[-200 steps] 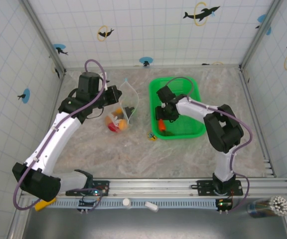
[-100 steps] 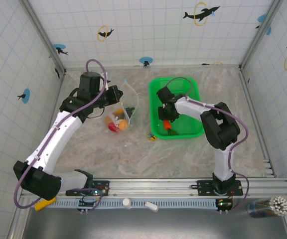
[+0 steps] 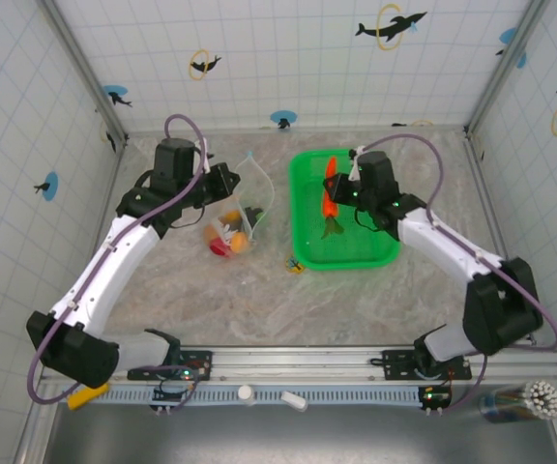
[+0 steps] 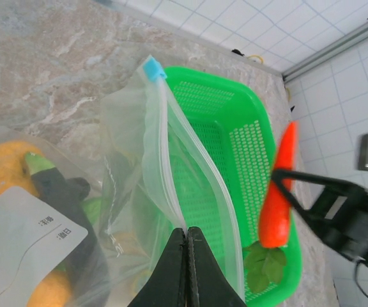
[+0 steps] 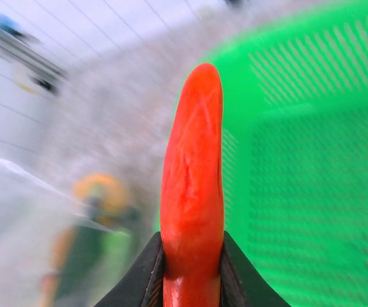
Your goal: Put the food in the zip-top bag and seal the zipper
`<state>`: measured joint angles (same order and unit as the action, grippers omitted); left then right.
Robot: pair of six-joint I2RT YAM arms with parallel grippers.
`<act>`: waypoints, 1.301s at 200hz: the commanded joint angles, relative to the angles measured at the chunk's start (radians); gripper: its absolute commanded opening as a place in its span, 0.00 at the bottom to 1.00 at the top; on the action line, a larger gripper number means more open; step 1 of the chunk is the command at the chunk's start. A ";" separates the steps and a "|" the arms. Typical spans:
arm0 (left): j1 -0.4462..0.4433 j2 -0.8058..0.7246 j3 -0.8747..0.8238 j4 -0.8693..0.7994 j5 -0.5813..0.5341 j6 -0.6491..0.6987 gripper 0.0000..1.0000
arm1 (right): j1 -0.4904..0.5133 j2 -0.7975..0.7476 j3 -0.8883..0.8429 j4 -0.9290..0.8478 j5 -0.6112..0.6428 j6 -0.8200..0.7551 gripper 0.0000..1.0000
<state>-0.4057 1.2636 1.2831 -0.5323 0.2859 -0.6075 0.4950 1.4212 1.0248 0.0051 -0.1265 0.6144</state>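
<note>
Carrot (image 5: 193,185), just clamped in my right gripper (image 5: 192,259), is lifting clear of the basket (image 3: 366,246) beneath it, bound for the zip-top bag (image 4: 133,128) (my left gripper (image 4: 186,256) is pinching its rim).

Gridded walls (image 3: 288,68) with dolphin stickers (image 3: 391,26) and a metal rail (image 3: 307,362) are enclosing a marbled table (image 3: 259,300), suggesting a robot lab cell.
</note>
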 commanded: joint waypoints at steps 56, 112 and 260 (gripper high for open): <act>-0.005 -0.078 -0.048 0.059 0.037 -0.056 0.00 | 0.167 -0.087 -0.061 0.859 -0.030 0.011 0.06; 0.007 -0.085 -0.036 0.072 0.040 -0.067 0.00 | 0.298 0.022 0.034 1.039 0.040 -0.073 0.03; 0.019 -0.104 0.008 0.139 0.075 -0.127 0.00 | 0.365 0.345 0.038 1.228 0.119 -0.191 0.01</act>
<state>-0.3977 1.1885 1.2472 -0.4538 0.3489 -0.7078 0.8341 1.7309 1.0489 1.1709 -0.1062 0.4667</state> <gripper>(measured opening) 0.049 0.224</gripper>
